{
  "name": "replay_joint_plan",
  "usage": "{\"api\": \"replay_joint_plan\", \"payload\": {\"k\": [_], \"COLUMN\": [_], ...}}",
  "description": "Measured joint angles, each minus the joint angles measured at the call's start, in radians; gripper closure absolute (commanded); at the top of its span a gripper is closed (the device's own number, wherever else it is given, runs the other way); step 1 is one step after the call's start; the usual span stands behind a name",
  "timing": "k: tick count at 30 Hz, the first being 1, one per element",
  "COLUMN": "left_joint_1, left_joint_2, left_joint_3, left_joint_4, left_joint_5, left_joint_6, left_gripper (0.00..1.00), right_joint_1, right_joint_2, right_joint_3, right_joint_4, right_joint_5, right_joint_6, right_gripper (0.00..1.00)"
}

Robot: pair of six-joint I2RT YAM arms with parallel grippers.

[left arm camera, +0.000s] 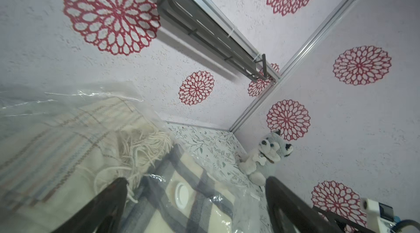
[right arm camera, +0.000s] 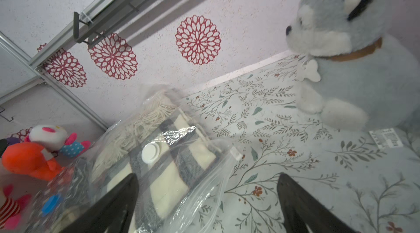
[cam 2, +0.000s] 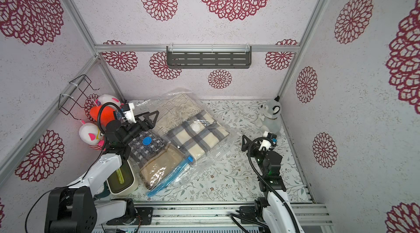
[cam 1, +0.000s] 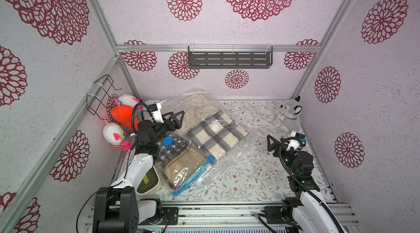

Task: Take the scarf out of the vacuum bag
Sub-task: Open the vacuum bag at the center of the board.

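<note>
**Over the vacuum bags: approach stage, nothing yet gripped**

At mid-table, a clear plastic vacuum bag [cam 1: 229, 152] with a white round valve [cam 1: 214, 126] is laid flat on the floral-patterned table top [cam 1: 250, 175]. A folded cream-and-grey plaid scarf [cam 1: 218, 136] is sealed inside it, under the valve. A cream fringed scarf [cam 1: 197, 109] is seen under clear film at the far end. Whether that film belongs to the same bag cannot be told. A blue-valved bag of grey checked and tan fabric [cam 1: 181, 163] partly overlaps the clear one on its left side.

The left gripper [cam 1: 175, 118] is held over the fringed end with jaws spread wide and nothing between them. The right gripper [cam 1: 276, 144] is likewise spread and empty, near the bag's right corner but apart from it.

The step in hand is judged to be positioning before first contact. A hold on the film by one gripper is called for next, so that the fabric can be drawn out by the other. The bag's mouth must be located first, as it is not clearly shown.
</note>
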Motion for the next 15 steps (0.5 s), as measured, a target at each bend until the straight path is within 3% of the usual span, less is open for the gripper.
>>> {"api": "replay_joint_plan", "payload": {"k": [5,7,10,15], "left_joint_1": [-0.283,-0.393,-0.532,-0.714], "left_joint_2": [-0.013,0.032,0.135,0.256], "left_joint_3": [0.101,0.169,0.269,0.283], "left_joint_4": [-0.201,-0.309,-0.439,-0.544], "left_joint_5": [-0.244,-0.351,-0.486,-0.615], "left_joint_6": [0.174,0.245,0.329,0.417], "left_gripper": [0.02,0.02,0.12,0.14], "right_joint_1": [0.005,0.006,0.006,0.006], "right_joint_2": [0.149,0.211,0.263,0.344], "right_joint_3": [0.031,0.046,0.057,0.079], "right_joint_4": [-0.037,-0.068,-0.092,-0.106], "right_joint_5": [-0.070,-0.071,-0.062,-0.060], "right_joint_6": [0.010,0.009,0.009,0.011], "right_gripper": [0.07,0.08,0.09,0.12]}}
